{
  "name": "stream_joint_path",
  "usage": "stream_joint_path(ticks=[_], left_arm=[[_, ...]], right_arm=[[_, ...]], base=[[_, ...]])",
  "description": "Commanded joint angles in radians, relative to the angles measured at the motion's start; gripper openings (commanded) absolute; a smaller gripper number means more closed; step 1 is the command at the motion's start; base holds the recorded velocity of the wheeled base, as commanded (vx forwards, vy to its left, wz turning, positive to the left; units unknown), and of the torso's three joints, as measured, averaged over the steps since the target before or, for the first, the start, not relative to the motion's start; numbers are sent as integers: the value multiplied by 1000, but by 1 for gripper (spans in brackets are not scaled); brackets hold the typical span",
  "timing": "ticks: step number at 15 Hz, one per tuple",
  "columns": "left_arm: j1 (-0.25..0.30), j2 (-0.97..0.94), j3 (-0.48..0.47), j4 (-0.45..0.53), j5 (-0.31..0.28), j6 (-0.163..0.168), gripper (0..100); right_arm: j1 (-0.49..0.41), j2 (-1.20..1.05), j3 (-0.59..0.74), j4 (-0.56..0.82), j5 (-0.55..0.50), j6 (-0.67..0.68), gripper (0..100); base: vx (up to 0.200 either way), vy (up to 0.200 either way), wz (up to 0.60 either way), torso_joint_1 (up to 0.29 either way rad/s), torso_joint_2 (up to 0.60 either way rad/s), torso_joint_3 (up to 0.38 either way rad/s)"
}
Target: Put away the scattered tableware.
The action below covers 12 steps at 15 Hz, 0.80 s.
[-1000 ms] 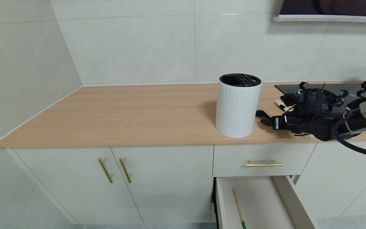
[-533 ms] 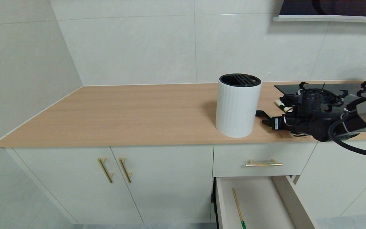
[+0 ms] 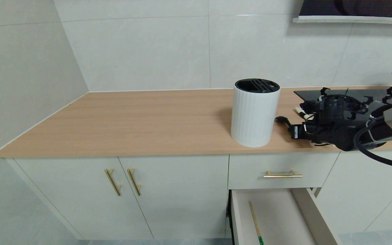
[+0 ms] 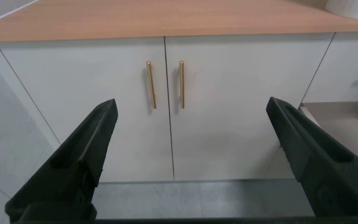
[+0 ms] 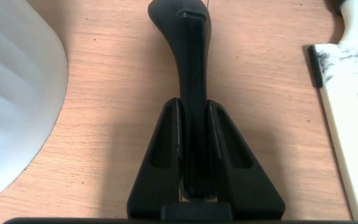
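Now right fingers have closed on black handle.

Just beside the white holder, the black handle loses its other end under my right gripper clamped on it; below the white holder, the drawer and chopstick are cut off at the edge.
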State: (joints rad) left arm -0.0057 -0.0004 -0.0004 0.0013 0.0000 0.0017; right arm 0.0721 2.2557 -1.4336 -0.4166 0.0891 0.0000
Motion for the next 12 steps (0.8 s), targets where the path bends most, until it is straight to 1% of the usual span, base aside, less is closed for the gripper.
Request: stream_joint_path(ticks=[1,4,6,8,9,10,11,12], left_arm=[[0,0,0,0,0,0,100],[0,0,0,0,0,0,100],[0,0,0,0,0,0,100],[0,0,0,0,0,0,100],[0,0,0,0,0,0,100],[0,0,0,0,0,0,100],[0,0,-1,0,0,0,100],[0,0,0,0,0,0,100]], right_arm=[[6,-28,4,-2,-6,0,0],[35,-84,10,85,-62,32,0],[74,-163,10,208,-112,83,0],[115,-242,16,318,-193,132,0],[135,-295,42,371,-252,153,0],[146,-326,65,386,-270,163,0],[183,-417,160,407,-285,172,0],[201,-464,213,407,-287,173,0]], base=[[0,0,0,0,0,0],[0,0,0,0,0,0],[0,0,0,0,0,0],[0,0,0,0,0,0],[0,0,0,0,0,0],[0,0,0,0,0,0],[0,0,0,0,0,0],[0,0,0,0,0,0]])
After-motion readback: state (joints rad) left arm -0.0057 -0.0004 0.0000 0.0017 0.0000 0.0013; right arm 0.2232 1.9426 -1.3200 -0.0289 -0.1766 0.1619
